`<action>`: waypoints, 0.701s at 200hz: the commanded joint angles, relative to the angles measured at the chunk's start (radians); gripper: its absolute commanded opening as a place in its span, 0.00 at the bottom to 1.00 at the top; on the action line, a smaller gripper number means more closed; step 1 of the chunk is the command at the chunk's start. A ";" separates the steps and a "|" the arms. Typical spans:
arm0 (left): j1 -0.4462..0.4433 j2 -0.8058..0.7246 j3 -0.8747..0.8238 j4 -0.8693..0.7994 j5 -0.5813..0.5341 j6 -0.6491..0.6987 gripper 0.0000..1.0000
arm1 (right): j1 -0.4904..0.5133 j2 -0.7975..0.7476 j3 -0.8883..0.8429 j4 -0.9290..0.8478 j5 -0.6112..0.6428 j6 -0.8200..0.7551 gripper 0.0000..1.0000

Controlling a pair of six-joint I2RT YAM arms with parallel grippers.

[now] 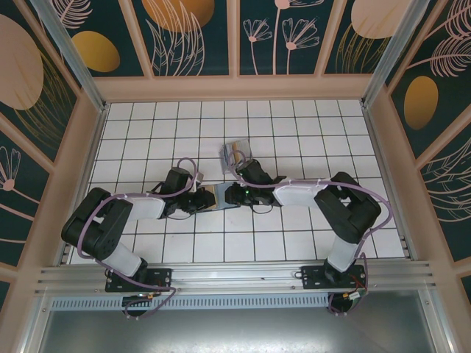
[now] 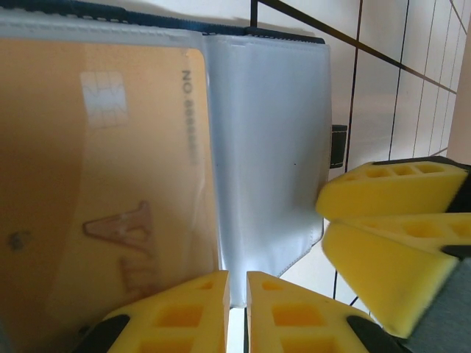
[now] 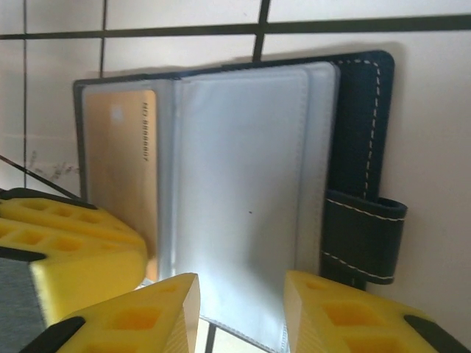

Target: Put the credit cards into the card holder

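You have the dark blue wallet [image 3: 364, 132] lying open on the table [image 1: 147, 125] between the two arms. The tan-gold credit card [image 2: 103, 184] is tucked inside one of its clear sleeves [image 2: 265, 147]. Your left gripper [image 2: 236, 283] has its jaws drawn together on the near edge of the clear sleeves, right at the fold beside the card. That looks like a hold-down, so the wallet neither slides nor flaps shut. Your right gripper [image 3: 241, 283] has its jaws apart, straddling the near edge of the empty sleeve page without pinching it. It is not there to work the card free. The clear box of cards stands farther back on the table, near the wallet but apart from it, so the carry should be short. Expect the sleeve to flex and cling to the card.
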 commanded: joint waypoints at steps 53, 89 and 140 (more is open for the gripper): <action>-0.008 0.009 -0.011 0.010 0.000 -0.015 0.15 | 0.006 -0.012 -0.005 -0.028 0.044 -0.016 0.39; -0.008 0.009 -0.011 0.012 -0.002 -0.016 0.15 | 0.005 -0.004 -0.009 -0.023 0.034 -0.014 0.39; -0.008 0.015 -0.006 0.021 0.004 -0.023 0.16 | 0.020 0.034 0.005 0.031 -0.038 0.009 0.37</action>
